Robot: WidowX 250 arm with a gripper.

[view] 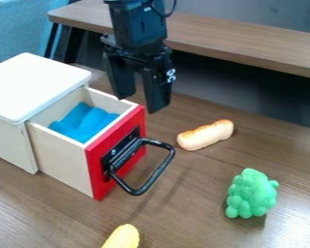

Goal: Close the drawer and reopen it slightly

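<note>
At nine o'clock on the surface [196, 218], the drawer [64, 157] stands well out of its white-topped cabinet [38, 85], its front facing roughly four o'clock. A gap open from above exposes folded blue cloth [86, 123] inside. The black handle [159, 172] projects from the red front [98, 179], with nothing touching it.

Progress: judged from this position, neither stage is complete. The opening is wider than "slightly" would suggest, so it does not pass as the finished state. Outstanding items are two: push the front home until it meets the cabinet, then draw it back a little by the handle. The first calls for a steady push on the red front towards ten o'clock; an off-centre push could swing the cabinet or bind the drawer.

The tool [141, 101] hangs between eleven and twelve o'clock, beside the drawer's far corner, its fingers parted and holding nothing.

Further out, a bread roll [206, 134] lies towards three o'clock, a bumpy green toy [251, 193] sits between four and five, and a yellow item [123, 237] is cut by the edge near six. All three appear clear of the drawer's line of travel.
</note>
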